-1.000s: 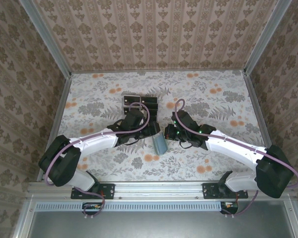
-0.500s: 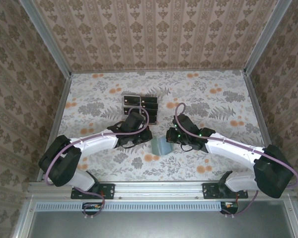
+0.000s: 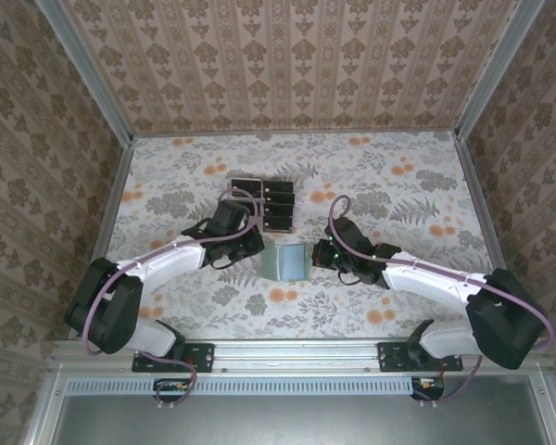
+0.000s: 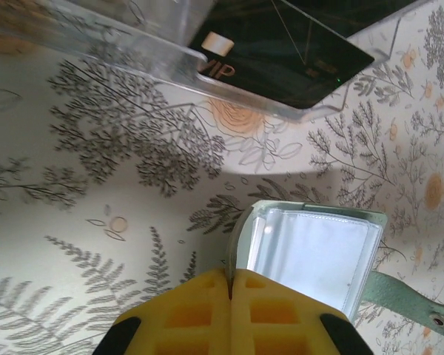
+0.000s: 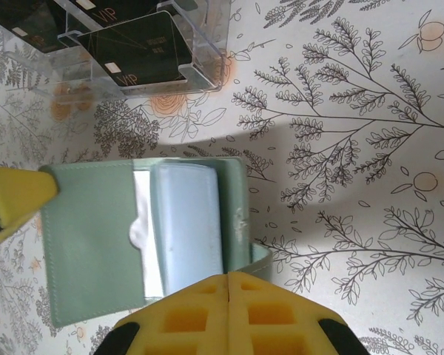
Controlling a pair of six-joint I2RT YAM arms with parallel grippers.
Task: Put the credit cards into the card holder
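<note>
- Two arms are reaching in low from the near corners of the table, their wrists meeting mid-table on either side of the card holder.
- On the left side, the left gripper is pinching the holder's thin flap, with its yellow pads pressed together on the edge.
- Opposite, the right gripper is clamping the other edge in the same way, pads closed with the material between them.
- One card holder is being held spread open between them, pale inner pocket facing up. Whether it is touching the table is hard to tell.
- Several credit cards are sitting in a clear rack just beyond the holder, toward the far edge. One is showing whole in the right wrist view and others are being cut off by the frame, so the full count is unclear.
</note>
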